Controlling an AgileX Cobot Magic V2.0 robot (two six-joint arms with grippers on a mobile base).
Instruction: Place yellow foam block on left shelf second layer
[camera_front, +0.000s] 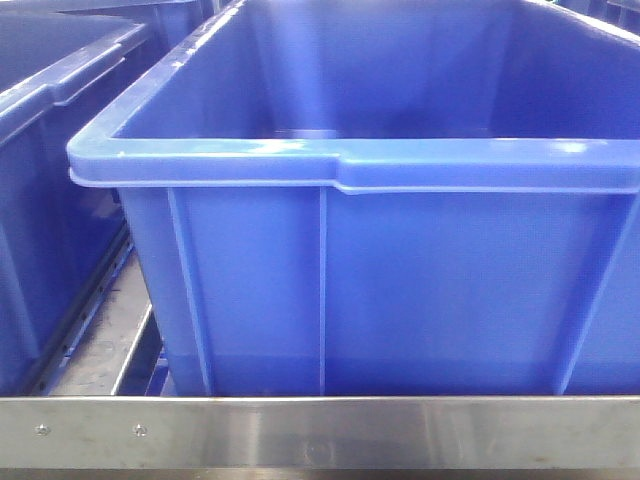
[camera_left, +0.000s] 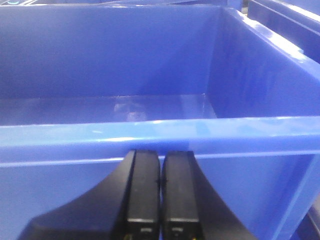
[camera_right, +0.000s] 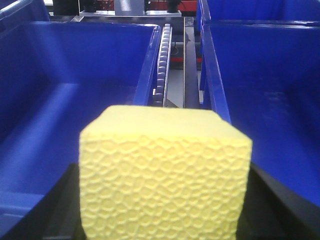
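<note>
Pebbled, round-edged yellow foam block (camera_right: 165, 175) pinched between right fingers (camera_right: 282, 210); left fingers (camera_left: 142, 195) apparently pressed together.

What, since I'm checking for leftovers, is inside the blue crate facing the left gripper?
The blue crate shows only bare floor and walls; its front rim hides the nearest floor strip.

We take this for a warehouse or stockroom. Large blue plastic crates (camera_front: 400, 290) stand side by side on a metal shelf (camera_front: 320, 430) with a screwed steel front edge, and a roller track (camera_right: 162, 65) runs between two crates.
</note>
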